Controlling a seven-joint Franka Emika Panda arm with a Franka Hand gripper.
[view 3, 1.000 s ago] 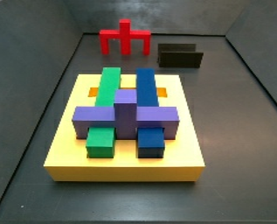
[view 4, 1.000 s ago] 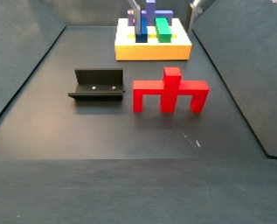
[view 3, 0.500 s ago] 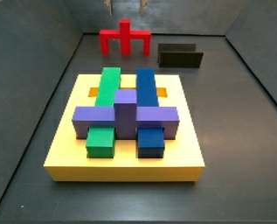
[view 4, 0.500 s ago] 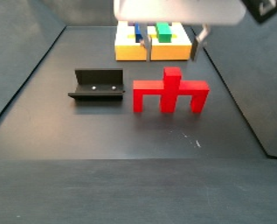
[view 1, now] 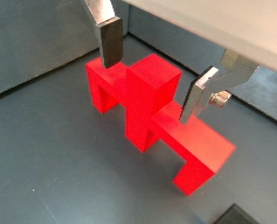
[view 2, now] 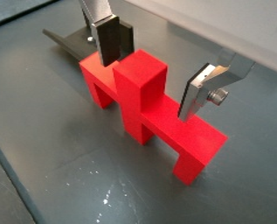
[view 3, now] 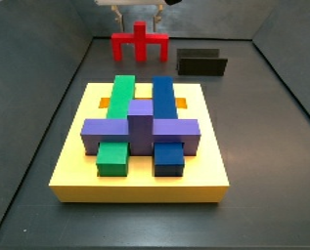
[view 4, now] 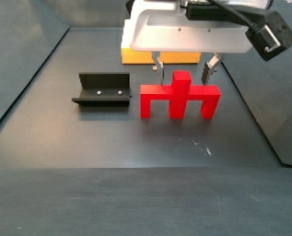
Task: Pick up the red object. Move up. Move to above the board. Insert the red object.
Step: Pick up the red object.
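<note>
The red object [view 3: 140,41] stands on the dark floor at the far end, a bar with legs and a central upright post [view 1: 148,83]. My gripper [view 4: 182,66] hangs low over it and is open. Its silver fingers [view 1: 110,48] stand one on each side of the post, with a gap on both sides, as both wrist views show [view 2: 152,70]. Nothing is held. The board [view 3: 79,168] is a yellow slab bearing purple, green and blue blocks with orange slots. In a side view only a yellow strip of the board [view 4: 139,57] shows behind my gripper body.
The fixture [view 4: 102,90], a dark L-shaped bracket, stands beside the red object and also shows as the fixture [view 3: 201,63] and the fixture [view 2: 65,42]. Sloping grey walls [view 3: 40,117] bound the floor on both sides.
My gripper has come down from above the scene to the red object, so its fingers now flank the post. The red object and board have not moved.
</note>
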